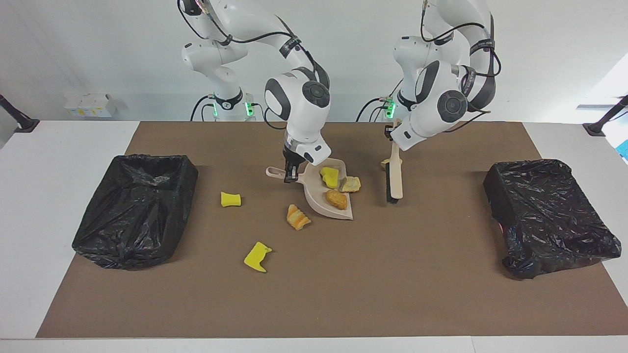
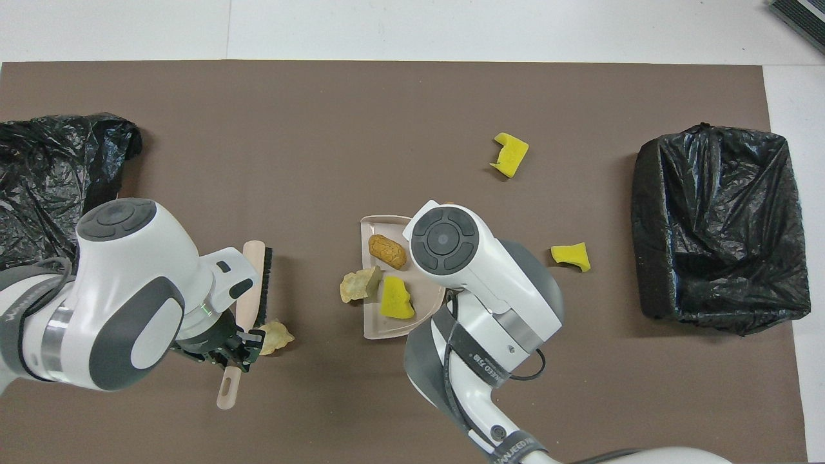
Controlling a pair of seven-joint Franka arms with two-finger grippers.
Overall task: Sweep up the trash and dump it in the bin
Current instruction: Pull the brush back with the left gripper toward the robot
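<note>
Judging by the bench (image 1: 441, 294), sweeping is partly done: two pieces lie in the dustpan (image 1: 314, 198), one sits on its edge, four remain outside, and nothing is dumped in a bin (image 1: 135, 208) yet. The right end effector (image 1: 290, 172) is closed on the dustpan handle, and the left end effector (image 2: 227, 345) is closed on the brush (image 1: 393, 179).

Dustpan (image 1: 327, 195) sat mid-desk with two trash pieces (image 1: 336, 198) in it, a third (image 1: 351, 184) at its rim; brush (image 1: 394, 180) beside it toward left arm's end; bins (image 1: 135, 208) at both ends.

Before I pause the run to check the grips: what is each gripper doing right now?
Left gripper: shut on the brush, held up beside the dustpan.
Right gripper: shut on the dustpan's handle, pan resting on the mat.
</note>
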